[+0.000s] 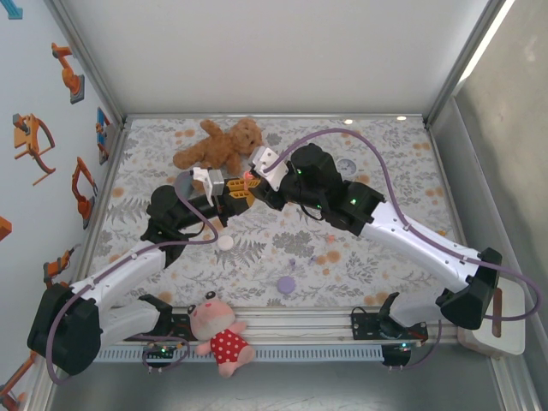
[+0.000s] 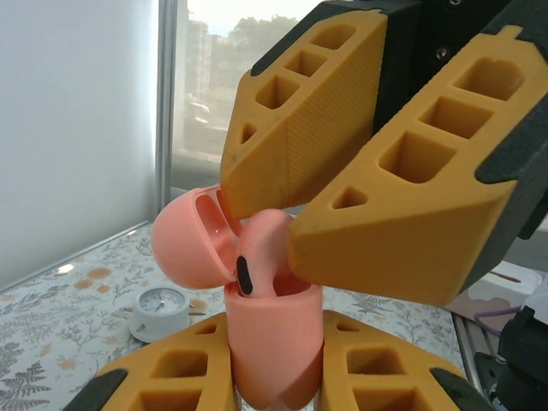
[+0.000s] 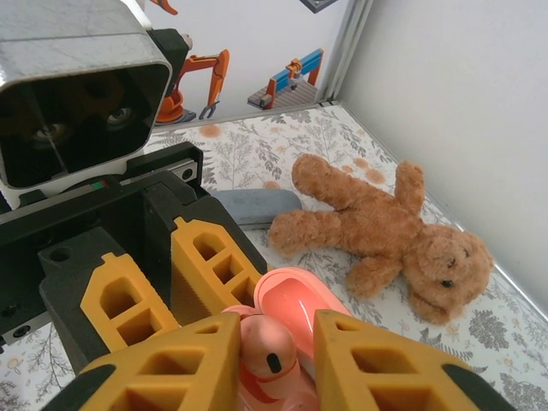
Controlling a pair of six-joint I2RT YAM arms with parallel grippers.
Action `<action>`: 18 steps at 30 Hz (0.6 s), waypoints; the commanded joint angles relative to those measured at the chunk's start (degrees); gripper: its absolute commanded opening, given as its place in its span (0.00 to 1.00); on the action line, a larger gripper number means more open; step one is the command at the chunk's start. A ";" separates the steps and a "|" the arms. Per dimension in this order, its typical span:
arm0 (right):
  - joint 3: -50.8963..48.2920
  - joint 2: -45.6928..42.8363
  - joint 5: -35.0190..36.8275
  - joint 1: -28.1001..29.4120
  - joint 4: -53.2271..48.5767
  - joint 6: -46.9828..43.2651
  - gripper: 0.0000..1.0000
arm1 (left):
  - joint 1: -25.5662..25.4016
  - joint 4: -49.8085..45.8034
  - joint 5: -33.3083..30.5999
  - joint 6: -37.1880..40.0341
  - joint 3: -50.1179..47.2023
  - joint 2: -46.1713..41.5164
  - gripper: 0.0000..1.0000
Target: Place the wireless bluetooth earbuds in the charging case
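The right pincer (image 3: 276, 347) is open around a pink earbud (image 2: 265, 240) that stands upright, lower end inside the open pink charging case (image 2: 274, 325) gripped below by the left pincer (image 2: 274, 377).

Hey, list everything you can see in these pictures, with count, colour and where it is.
cloth: one, grey floral, spread under everything.
charging case: one, pink, lid open, held above cloth.
earbud: one, pink, partly in charging case.
teddy bear: one, brown, far side of cloth.
plush doll: one, pink, red spotted dress, near edge.
round object: one, purple, near side of cloth.
round disc: one, white, left of centre.
dial: one, white, on cloth.
flat object: one, grey, beside teddy bear.
left gripper: orange fingers, shut on charging case.
right gripper: orange fingers, open around earbud.
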 commanded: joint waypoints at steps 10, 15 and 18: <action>2.95 -3.36 0.82 0.41 2.16 2.37 0.48 | -0.35 1.27 1.02 0.94 0.66 -2.08 0.00; 2.34 -5.49 3.60 0.38 4.46 5.14 0.60 | -0.36 0.72 0.94 1.11 0.40 -2.70 0.00; 1.59 -6.90 5.82 0.42 5.27 6.85 0.69 | -0.38 0.47 0.94 1.27 0.32 -3.09 0.00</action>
